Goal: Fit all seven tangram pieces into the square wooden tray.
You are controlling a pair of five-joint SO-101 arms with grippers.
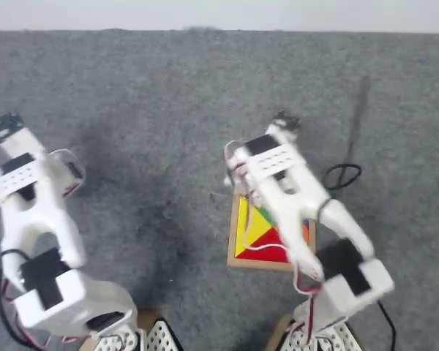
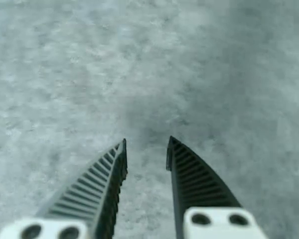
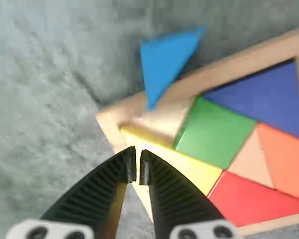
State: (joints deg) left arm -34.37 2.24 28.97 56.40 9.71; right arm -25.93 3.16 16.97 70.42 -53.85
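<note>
From the high view, the right arm (image 1: 293, 190) stretches over the wooden tray (image 1: 233, 235), covering much of it; yellow and red show beside its rim. The left arm (image 1: 36, 212) stands well apart on the grey carpet (image 1: 154, 95), so the right arm is clearly the nearer one.

In the left wrist view, the left gripper (image 2: 146, 149) hangs over bare carpet with its fingers moderately spread and nothing between them.

In the right wrist view, the right gripper (image 3: 137, 167) has its jaws drawn almost together, only a sliver apart, and it grips nothing. The tips sit over the yellow piece (image 3: 189, 169) at the tray's corner. The green square (image 3: 214, 130), dark-blue triangle (image 3: 269, 97), orange piece (image 3: 286, 162) and red piece (image 3: 254, 199) lie inside. The light-blue triangle (image 3: 167, 59) lies straight ahead of the fingertips, past the rim. One corner overlaps the wood and the rest sits outside on the carpet. Its long axis points back toward a bare patch (image 3: 162, 119) in that corner (likely its slot). The jaws would probably need to widen to take it.
</note>
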